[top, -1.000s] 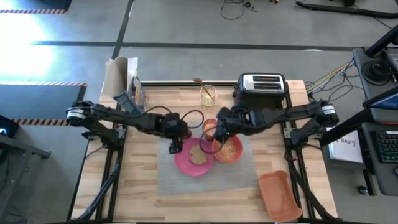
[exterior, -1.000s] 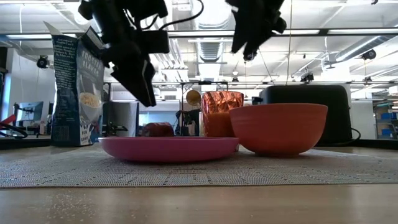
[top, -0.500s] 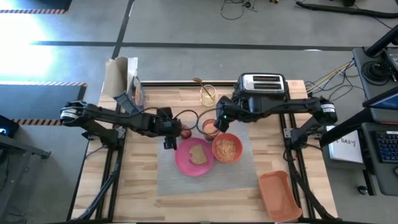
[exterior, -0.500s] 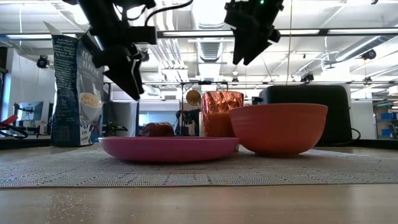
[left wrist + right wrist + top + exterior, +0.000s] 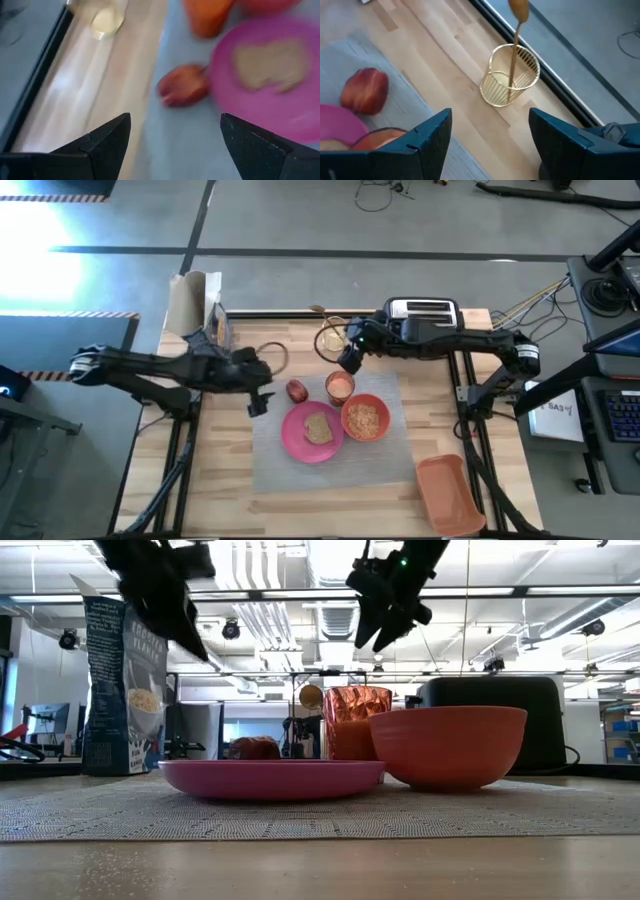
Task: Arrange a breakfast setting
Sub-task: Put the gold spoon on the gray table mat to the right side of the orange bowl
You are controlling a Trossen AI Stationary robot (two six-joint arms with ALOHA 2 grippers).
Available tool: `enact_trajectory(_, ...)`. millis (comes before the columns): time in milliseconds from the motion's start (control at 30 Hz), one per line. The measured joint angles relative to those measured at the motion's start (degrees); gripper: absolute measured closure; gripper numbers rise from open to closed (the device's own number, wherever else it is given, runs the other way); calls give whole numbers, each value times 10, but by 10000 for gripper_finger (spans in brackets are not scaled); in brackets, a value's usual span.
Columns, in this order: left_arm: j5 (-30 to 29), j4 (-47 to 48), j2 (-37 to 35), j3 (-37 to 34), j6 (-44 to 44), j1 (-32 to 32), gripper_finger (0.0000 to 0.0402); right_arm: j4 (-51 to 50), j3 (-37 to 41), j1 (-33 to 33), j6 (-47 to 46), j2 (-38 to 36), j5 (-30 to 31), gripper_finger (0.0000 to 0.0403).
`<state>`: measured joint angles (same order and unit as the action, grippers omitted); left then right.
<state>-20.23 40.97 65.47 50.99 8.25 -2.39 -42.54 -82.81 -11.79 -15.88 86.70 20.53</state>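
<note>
A pink plate (image 5: 300, 442) holding a brown toast slice (image 5: 318, 428) rests on the grey placemat (image 5: 330, 470). An orange bowl (image 5: 365, 418), a small orange cup (image 5: 340, 386) and a red apple (image 5: 297, 390) also sit on the mat. A thin wooden utensil (image 5: 516, 30) stands upright in a gold wire holder (image 5: 510, 75) past the mat's far edge. My left gripper (image 5: 257, 404) hangs open above the table left of the apple. My right gripper (image 5: 347, 363) hangs open between the cup and the holder. Both are empty.
A black-and-silver toaster (image 5: 422, 315) stands at the far right of the table. A cereal box (image 5: 205, 320) stands at the far left. An orange tray (image 5: 448, 492) lies at the near right corner. Bare wood shows left of the mat.
My left gripper has risen and drawn back from over the plate toward the table's left edge. My right gripper has swung from over the bowl toward the far edge, nearer the wire holder. Both have stayed open, and nothing on the table has moved.
</note>
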Motion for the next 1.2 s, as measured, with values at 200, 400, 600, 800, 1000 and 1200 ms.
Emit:
enact_trajectory(200, 94, -145, -130, -70, 6, -3, 111, 31, 37, -8, 18, 0, -11, 149)
enact_trajectory(400, 104, -255, -189, -132, 13, -3, 111, 119, 73, -23, 54, 0, -73, 149)
enact_trajectory(600, 104, -353, -181, -164, -23, -3, 111, 203, 88, -53, 100, 1, -91, 149)
enact_trajectory(800, 89, -395, -171, -170, -70, 1, 111, 275, 96, -101, 106, 10, -164, 149)
enact_trajectory(1000, 63, -395, -179, -170, -75, 3, 111, 305, 91, -145, 62, 67, -213, 149)
enact_trajectory(1200, 33, -394, -188, -170, -78, 4, 111, 337, 61, -170, 68, 131, -225, 159)
